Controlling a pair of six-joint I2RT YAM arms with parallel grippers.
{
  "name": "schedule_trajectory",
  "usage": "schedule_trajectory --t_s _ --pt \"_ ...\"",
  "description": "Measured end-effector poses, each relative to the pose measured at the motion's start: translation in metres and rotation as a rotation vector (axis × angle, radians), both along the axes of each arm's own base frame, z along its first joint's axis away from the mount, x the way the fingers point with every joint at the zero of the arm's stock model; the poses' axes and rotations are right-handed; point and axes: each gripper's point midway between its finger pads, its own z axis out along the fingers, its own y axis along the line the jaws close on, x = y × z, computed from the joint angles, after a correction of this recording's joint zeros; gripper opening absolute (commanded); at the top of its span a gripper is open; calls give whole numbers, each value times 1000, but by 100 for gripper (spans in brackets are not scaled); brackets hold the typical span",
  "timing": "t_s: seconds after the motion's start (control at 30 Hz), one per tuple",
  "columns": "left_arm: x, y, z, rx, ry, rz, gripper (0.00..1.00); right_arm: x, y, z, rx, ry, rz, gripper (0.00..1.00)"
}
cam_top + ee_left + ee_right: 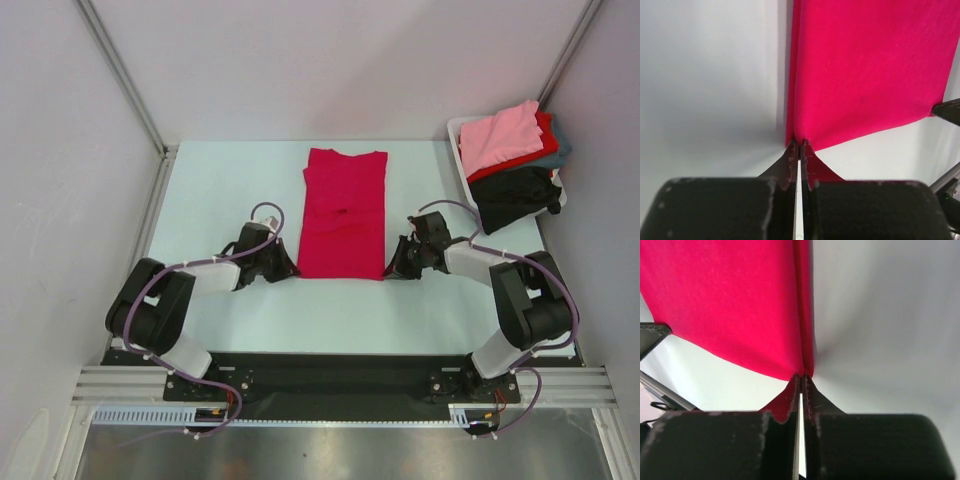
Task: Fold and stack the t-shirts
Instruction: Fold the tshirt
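Note:
The crimson-magenta t-shirt (pixel 343 213) lies flat on the table as a long narrow strip, sleeves folded in, collar at the far end. My left gripper (pixel 287 264) is shut on the shirt's near left corner (pixel 799 140). My right gripper (pixel 396 262) is shut on the near right corner (pixel 803 375). Both wrist views show the jaws pressed together on the cloth edge, low at the table. The light pink t-shirt (pixel 503 134), red t-shirt (pixel 541 139), grey-teal t-shirt (pixel 561 140) and black t-shirt (pixel 513 195) lie heaped at the far right.
A white bin (pixel 461 150) at the far right corner holds the heap of other shirts, some hanging over its side. Pale walls and metal posts enclose the pale table (pixel 220 190). The right fingers (pixel 947 110) show at the edge of the left wrist view.

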Motion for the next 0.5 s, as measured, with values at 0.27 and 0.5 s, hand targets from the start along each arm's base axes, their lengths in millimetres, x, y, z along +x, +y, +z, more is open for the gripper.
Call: schedule_trajectory --t_s 0.27,0.5 --pt "-19 5 1 12 -13 10 39 -18 -3 3 -20 -4 11 50" --pt "-17 6 6 13 -26 27 50 -22 3 2 -21 -3 31 48"
